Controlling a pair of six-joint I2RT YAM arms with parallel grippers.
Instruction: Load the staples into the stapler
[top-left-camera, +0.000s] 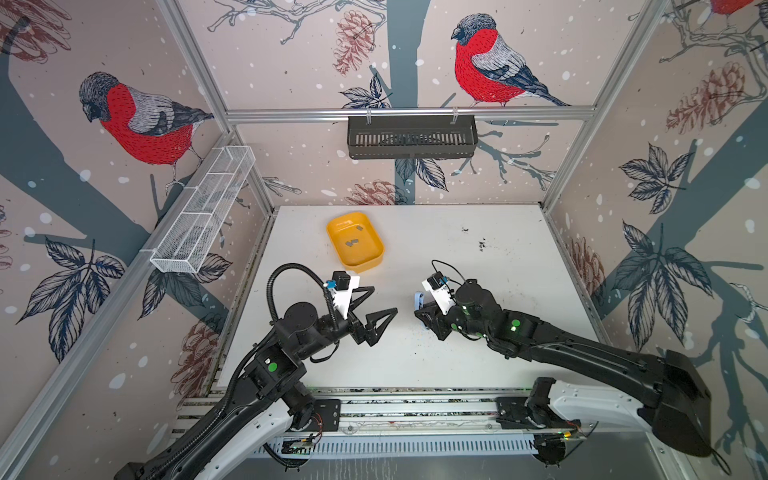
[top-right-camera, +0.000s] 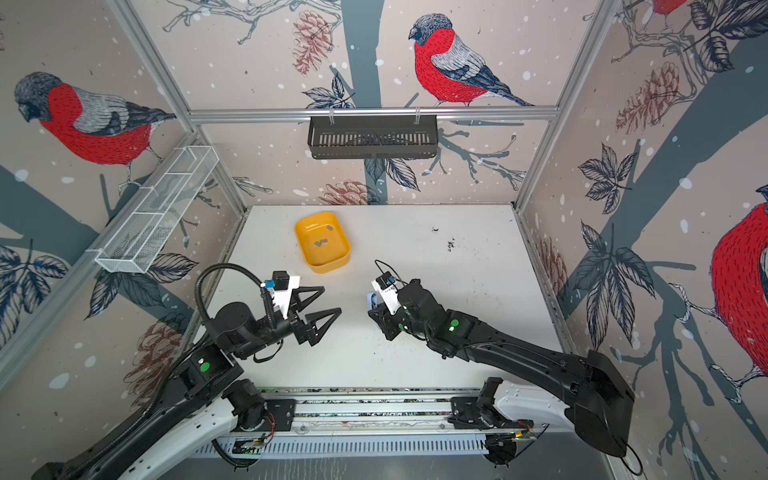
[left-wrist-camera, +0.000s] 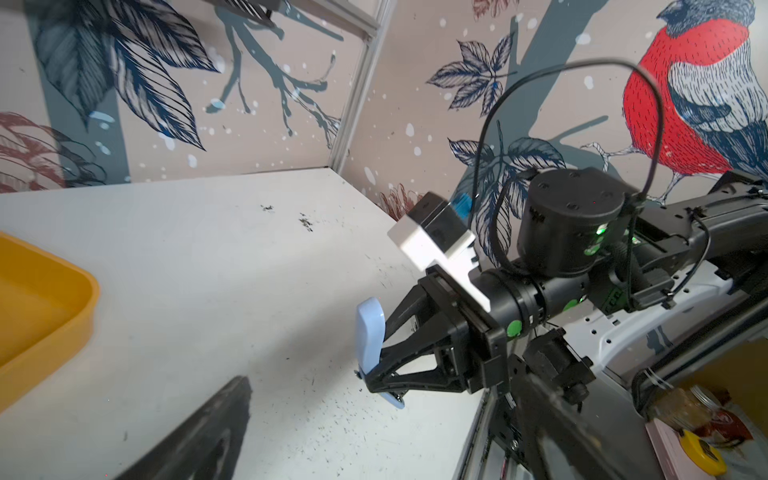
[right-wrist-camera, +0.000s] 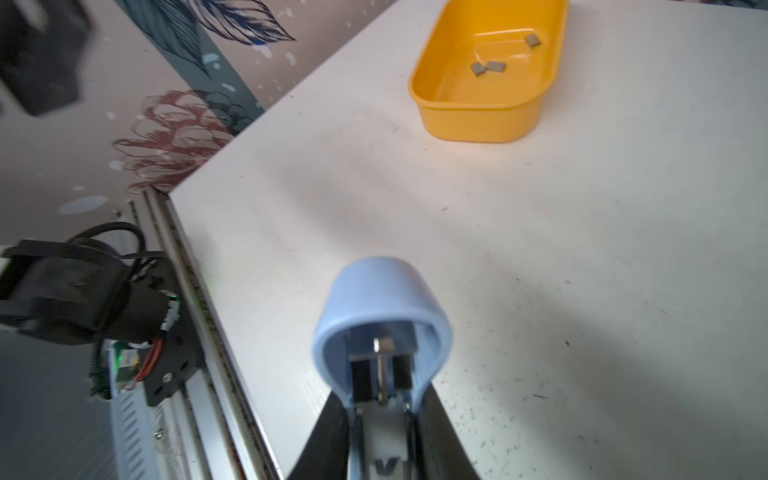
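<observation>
Top views first: my left claw (top-left-camera: 384, 299) gapes wide and empty over the table (top-left-camera: 436, 374). At its three o'clock, my right claw (top-left-camera: 424, 316) is nipped onto the blue stapler (top-left-camera: 419, 299). At eleven o'clock, three staples (top-left-camera: 353, 242) lie in the yellow tray (top-left-camera: 368, 264), none picked up.

Left wrist: the stapler's lid (left-wrist-camera: 370, 328) stands flipped up, so opened, I reckon.

Right wrist: looking under that lid, I see no strip loaded. Fetching, loading and closing all remain.
</observation>
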